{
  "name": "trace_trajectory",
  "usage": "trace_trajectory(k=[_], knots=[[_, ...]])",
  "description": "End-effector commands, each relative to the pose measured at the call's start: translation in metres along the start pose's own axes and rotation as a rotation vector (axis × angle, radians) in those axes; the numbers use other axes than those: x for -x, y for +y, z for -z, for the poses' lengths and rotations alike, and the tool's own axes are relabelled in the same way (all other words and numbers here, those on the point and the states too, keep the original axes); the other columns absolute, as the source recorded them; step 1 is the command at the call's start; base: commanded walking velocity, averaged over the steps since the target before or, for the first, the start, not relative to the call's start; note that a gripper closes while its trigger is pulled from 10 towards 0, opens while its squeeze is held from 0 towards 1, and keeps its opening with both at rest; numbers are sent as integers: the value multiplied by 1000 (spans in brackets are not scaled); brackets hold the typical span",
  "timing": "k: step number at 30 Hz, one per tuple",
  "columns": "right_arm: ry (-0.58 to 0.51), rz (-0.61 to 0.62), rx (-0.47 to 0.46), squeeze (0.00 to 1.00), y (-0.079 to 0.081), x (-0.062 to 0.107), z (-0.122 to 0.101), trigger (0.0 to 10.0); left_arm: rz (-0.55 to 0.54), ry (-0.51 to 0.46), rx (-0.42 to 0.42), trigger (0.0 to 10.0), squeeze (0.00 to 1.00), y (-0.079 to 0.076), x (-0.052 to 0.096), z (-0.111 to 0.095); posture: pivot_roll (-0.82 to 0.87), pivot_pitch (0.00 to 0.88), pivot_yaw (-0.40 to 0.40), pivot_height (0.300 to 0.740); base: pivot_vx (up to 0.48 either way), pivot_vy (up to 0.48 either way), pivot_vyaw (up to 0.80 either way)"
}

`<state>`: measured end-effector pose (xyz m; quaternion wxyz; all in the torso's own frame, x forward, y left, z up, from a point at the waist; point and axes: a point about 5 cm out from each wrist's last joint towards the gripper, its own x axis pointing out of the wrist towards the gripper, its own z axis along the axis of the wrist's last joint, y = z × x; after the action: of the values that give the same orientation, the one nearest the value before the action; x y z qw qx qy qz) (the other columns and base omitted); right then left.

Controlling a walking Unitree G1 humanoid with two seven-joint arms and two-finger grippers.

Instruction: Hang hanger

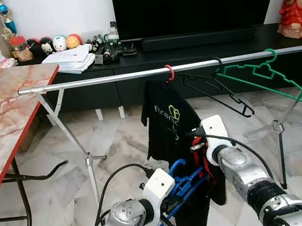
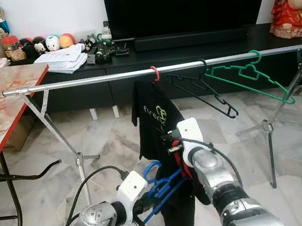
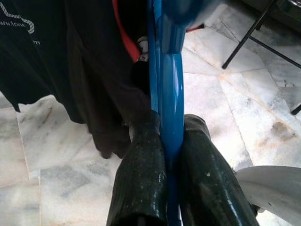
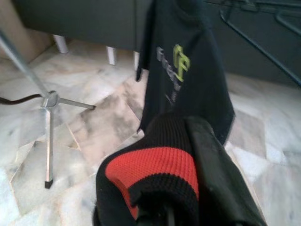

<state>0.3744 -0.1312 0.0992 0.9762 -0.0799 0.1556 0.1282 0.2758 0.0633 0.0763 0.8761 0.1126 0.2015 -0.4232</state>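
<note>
**Blue hanger held low, below rail**

Left pincer [image 1: 166, 204] pinches the glossy blue plastic hanger [image 1: 179, 187], its hook at 1 o'clock from the fingers. Right pincer [image 1: 198, 150] is clamped on a black knit garment with a red band [image 4: 150, 172]. Chrome rail [image 1: 104, 79] at 12 carries a black shirt [image 1: 167, 122], a black hanger [image 1: 217, 92] and a green hanger [image 1: 261, 76].

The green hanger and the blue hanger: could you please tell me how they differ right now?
The green hanger hangs by its hook on the silver rail, while the blue hanger sits low, off the rail. The green hanger is free of any gripper; the blue hanger is clamped between the left gripper's black fingers. The green hanger is one thin frame; the blue looks like several bars bundled. The green hanger carries no clothing.
</note>
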Motion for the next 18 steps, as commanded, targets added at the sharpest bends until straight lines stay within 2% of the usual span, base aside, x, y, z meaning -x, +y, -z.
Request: trace_trajectory(k=[1,6,10,11,12,14,18], knots=[[-56,-114,58,0,17,-1,-16,10000,-38,-32,-4,10000,0,4,-2,-5,91,0,-25,740,0,0,0],[-51,-154,32,0,20,5,-10,10000,-148,-63,13,10000,0,15,-6,-11,89,0,-26,740,0,0,0],[-33,-141,75,0,16,10,-1,10000,-176,-87,23,10000,0,18,-7,-15,73,0,-21,740,0,0,0],[-17,-86,129,0,8,12,5,10000,-222,-111,35,10000,0,22,-8,-19,71,0,-21,740,0,0,0],[-9,-46,143,0,2,13,7,10000,-253,-129,42,10000,0,25,-8,-22,68,0,-19,740,0,0,0],[-3,18,105,0,-7,14,9,10000,-284,-153,59,10000,0,29,-8,-26,68,0,-21,740,0,0,0],[-10,64,83,0,-15,17,7,10000,-280,-178,96,10000,0,29,-9,-29,64,0,-20,740,0,0,0]])
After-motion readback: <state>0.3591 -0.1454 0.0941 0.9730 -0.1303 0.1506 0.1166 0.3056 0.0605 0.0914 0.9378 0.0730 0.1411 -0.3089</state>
